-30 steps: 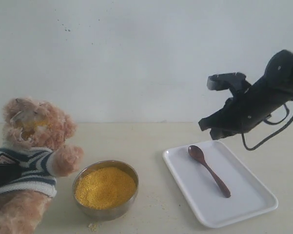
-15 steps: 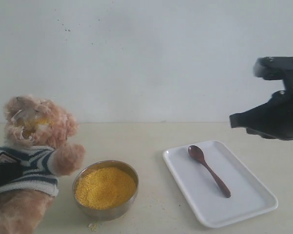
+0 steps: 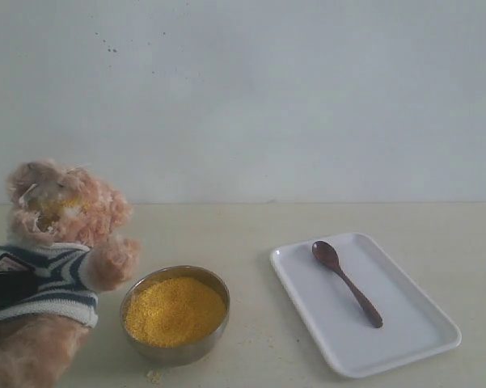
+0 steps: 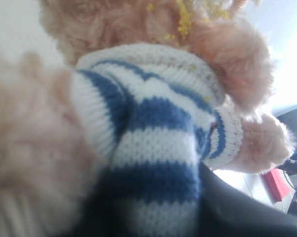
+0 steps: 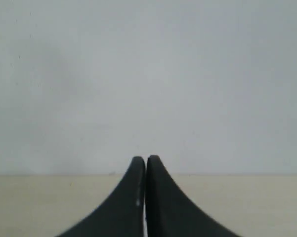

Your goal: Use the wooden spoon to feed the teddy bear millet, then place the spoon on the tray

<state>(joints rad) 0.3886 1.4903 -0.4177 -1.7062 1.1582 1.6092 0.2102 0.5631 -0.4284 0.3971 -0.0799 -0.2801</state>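
Observation:
The teddy bear (image 3: 61, 214) sits at the far left, with yellow grains stuck on its muzzle. My left gripper (image 3: 4, 289) is shut on its striped shirt; in the left wrist view the shirt (image 4: 153, 113) is pinched between dark fingers (image 4: 237, 210). The millet (image 3: 175, 309) fills a steel bowl (image 3: 178, 351) to the right of the bear. On the white tray (image 3: 412, 327) lies the wooden spoon (image 3: 348, 283), its bowl towards the back. My right gripper (image 5: 146, 160) is shut with nothing in it, pointing at the wall, and is out of the exterior view.
A few spilled grains (image 3: 154, 375) lie on the table by the bowl. A pale wall stands behind the table.
The right arm has drawn away to the right and left the exterior view. The spoon stays on the tray. The bear and bowl have hardly moved.

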